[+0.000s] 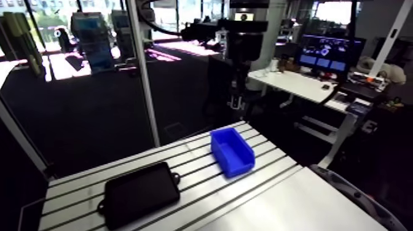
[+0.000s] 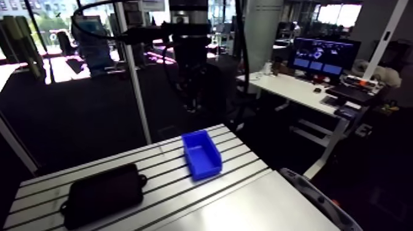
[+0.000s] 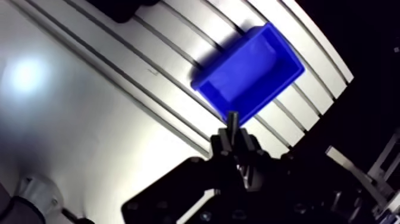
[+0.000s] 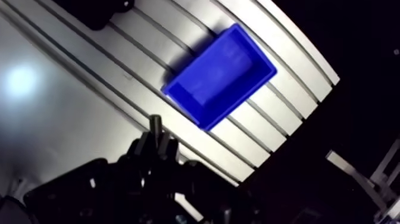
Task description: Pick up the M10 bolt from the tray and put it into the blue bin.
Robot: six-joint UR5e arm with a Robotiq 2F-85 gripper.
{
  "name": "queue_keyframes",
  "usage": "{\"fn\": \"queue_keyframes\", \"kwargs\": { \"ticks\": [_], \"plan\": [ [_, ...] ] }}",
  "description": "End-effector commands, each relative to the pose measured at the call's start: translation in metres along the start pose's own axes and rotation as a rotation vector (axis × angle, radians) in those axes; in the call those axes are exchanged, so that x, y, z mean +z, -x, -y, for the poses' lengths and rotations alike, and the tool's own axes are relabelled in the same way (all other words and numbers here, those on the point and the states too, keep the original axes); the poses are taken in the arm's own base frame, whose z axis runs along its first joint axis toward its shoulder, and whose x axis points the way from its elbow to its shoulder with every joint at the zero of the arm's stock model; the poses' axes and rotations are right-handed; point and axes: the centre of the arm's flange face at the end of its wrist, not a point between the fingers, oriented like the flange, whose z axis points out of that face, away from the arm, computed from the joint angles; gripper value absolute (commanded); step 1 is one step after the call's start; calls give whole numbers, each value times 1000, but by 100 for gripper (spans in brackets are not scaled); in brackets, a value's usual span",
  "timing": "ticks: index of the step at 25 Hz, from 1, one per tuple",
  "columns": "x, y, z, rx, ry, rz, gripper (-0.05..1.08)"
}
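Note:
In the wrist view my gripper [image 3: 233, 138] is high above the table, its two dark fingers close together on a short dark M10 bolt [image 3: 233, 120] that sticks out past the tips. The blue bin [image 3: 247, 71] lies just ahead of the fingertips, open side up, and looks empty. In the arm view the same bin [image 1: 232, 150] stands near the table's back right edge. The flat black tray [image 1: 140, 193] lies to its left, and nothing shows on its dark surface.
The slotted aluminium table [image 1: 289, 203] has a smooth plate at its front right. An upright aluminium post [image 1: 142, 74] rises behind the table's back edge. A corner of the tray [image 4: 98, 15] shows beyond the bin in the wrist view.

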Motion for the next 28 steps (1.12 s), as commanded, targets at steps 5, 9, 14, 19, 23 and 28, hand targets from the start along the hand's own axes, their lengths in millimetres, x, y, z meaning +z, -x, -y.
{"fn": "queue_keyframes", "kwargs": {
  "ticks": [5, 9, 14, 19, 23, 28],
  "plan": [
    [39, 27, -41, -483, -26, -30, 105],
    [48, 23, -56, -569, 26, -29, 105],
    [66, 21, -63, -577, 17, -23, 105],
    [86, 18, -71, -578, -7, -23, 105],
    [96, 11, -67, -592, -16, -23, 105],
    [108, 4, -59, -609, 1, 2, 104]
  ]
}}
